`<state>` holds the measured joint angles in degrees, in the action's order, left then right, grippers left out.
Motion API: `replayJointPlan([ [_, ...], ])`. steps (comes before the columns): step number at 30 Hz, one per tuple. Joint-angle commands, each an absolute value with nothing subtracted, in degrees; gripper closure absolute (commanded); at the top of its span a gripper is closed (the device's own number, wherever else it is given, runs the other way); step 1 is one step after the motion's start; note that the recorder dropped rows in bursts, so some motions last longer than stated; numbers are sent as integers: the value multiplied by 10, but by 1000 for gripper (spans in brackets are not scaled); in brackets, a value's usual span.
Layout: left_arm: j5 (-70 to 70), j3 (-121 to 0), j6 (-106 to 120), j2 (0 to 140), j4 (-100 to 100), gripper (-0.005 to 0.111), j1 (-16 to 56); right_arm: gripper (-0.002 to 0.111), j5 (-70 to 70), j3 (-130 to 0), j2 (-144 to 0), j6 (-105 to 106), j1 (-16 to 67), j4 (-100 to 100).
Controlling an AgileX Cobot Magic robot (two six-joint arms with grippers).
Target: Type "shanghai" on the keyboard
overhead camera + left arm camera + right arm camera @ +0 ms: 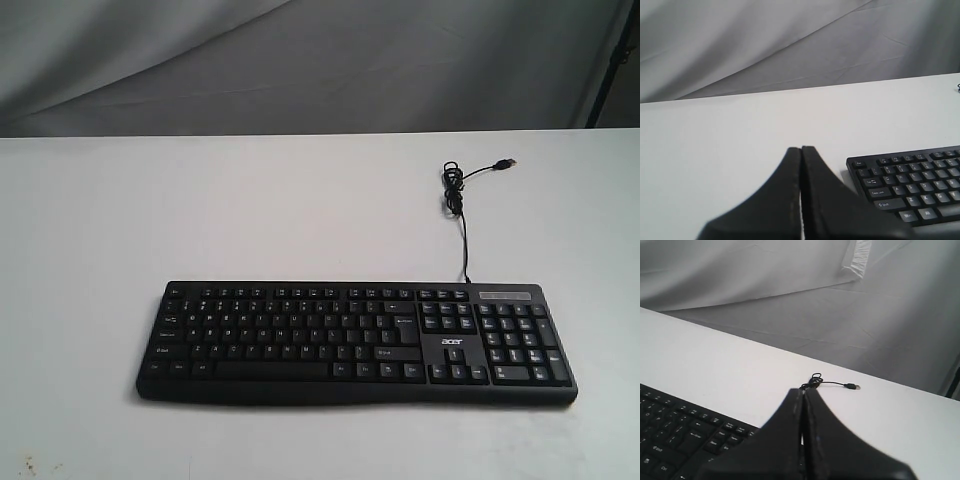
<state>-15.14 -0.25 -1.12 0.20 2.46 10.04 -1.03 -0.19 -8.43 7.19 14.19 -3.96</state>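
The black keyboard (355,342) lies flat on the white table, toward its front edge, with the number pad and white logo at its right end. Its thin cable (462,205) runs back to a small coil and a loose USB plug (508,161). Neither arm shows in the exterior view. In the left wrist view my left gripper (801,149) is shut with nothing in it, hanging off the keyboard's (912,185) Esc-side end. My right gripper (803,390) is shut and empty too, above the keyboard's (680,437) other end, with the cable coil (815,380) just beyond its tip.
The white table (250,210) stretches wide around the keyboard. A grey cloth backdrop (300,60) hangs behind its far edge. A dark stand leg (612,70) shows at the far right.
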Motion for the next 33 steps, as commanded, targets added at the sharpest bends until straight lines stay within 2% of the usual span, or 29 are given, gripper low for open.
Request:
replayJointPlan([
  [1,-149,0,-13,0,27,107,102,108,-72,0,-27,70,131,-33],
  [8,-149,0,-13,0,27,107,102,108,-148,0,0,70,131,-35],
  [33,-149,0,-13,0,27,107,102,108,-147,0,0,70,132,-35],
])
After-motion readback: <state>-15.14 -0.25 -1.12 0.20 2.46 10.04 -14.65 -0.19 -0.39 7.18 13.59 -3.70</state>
